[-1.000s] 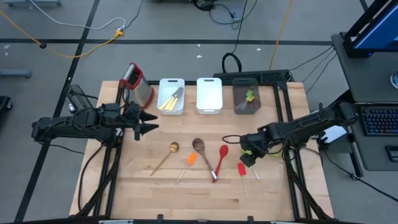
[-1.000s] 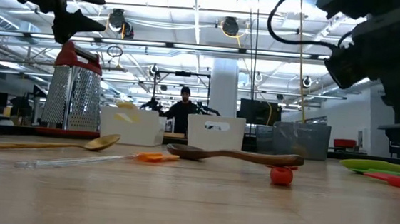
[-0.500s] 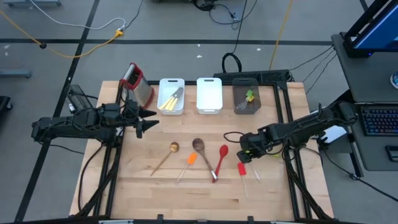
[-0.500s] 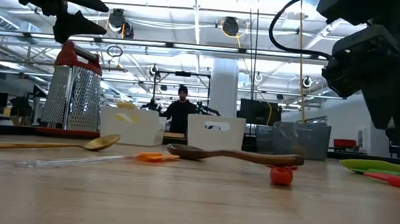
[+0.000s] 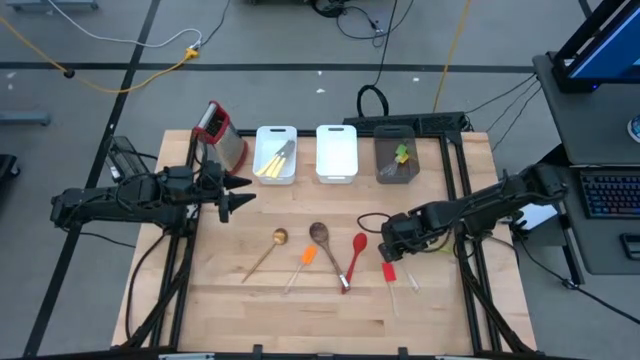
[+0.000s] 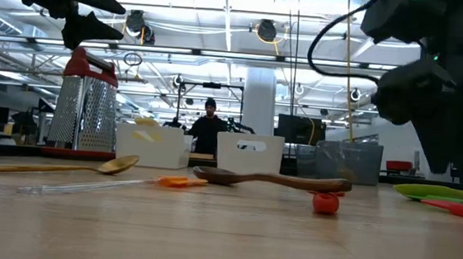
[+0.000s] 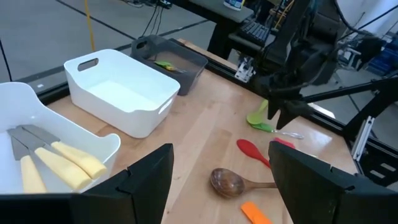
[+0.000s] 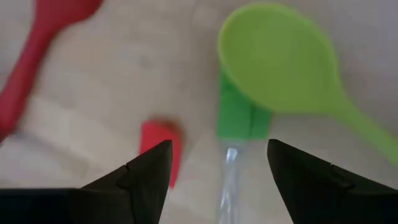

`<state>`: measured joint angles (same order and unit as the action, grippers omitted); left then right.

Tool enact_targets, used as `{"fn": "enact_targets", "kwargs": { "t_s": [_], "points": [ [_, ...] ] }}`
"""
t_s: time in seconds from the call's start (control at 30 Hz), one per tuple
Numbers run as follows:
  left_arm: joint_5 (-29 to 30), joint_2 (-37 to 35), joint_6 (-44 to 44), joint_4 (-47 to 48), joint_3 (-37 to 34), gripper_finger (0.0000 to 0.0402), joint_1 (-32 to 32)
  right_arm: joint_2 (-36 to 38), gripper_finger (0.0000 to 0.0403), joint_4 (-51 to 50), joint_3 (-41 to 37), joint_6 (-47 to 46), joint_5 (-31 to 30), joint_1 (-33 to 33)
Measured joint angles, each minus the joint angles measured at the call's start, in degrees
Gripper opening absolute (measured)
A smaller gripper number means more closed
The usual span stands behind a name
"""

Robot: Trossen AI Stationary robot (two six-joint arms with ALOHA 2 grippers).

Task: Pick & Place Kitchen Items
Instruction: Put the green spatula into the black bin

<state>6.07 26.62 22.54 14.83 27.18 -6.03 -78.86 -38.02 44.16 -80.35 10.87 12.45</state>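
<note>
Hovering right gripper (image 8: 217, 180) — jaws apart, over green spatula (image 8: 239, 118), lime-green spoon (image 8: 280, 59)

A wooden spoon (image 5: 263, 254), an orange spatula (image 5: 301, 265), a dark wooden spoon (image 5: 327, 246), a red spoon (image 5: 354, 258) and a red spatula (image 5: 389, 273) are laid flat mid-table; 3 pale-handled knives (image 5: 272, 163) are held in a white bin.

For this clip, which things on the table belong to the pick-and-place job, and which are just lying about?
Job items:
lime-green spoon
green spatula
red spatula
red spoon
dark wooden spoon
orange spatula
light wooden spoon
pale-handled knives in a white bin

Lying about:
box grater
</note>
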Motion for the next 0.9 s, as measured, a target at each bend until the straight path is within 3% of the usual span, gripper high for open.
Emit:
{"fn": "enact_targets", "kwargs": {
  "t_s": [0.1,0.4,0.7,0.9],
  "points": [
    [0.0,0.0,-1.0,0.0,0.0,0.0269,0.0,-3.9,0.0255,0.1,0.0,-0.4,-3.6,0.0],
    [0.0,0.0,-1.6,0.0,0.0,0.0269,0.0,-16.1,0.0255,-1.3,0.5,-3.1,-3.6,0.5],
    [0.0,0.0,-3.4,0.0,0.0,0.0269,0.0,-15.8,0.0251,-1.9,0.2,-10.3,-7.2,0.6],
    [0.0,0.0,-4.0,0.0,0.0,0.0269,-0.1,-15.8,0.0201,-1.7,0.2,-13.6,-8.6,0.6]
  ]
}}
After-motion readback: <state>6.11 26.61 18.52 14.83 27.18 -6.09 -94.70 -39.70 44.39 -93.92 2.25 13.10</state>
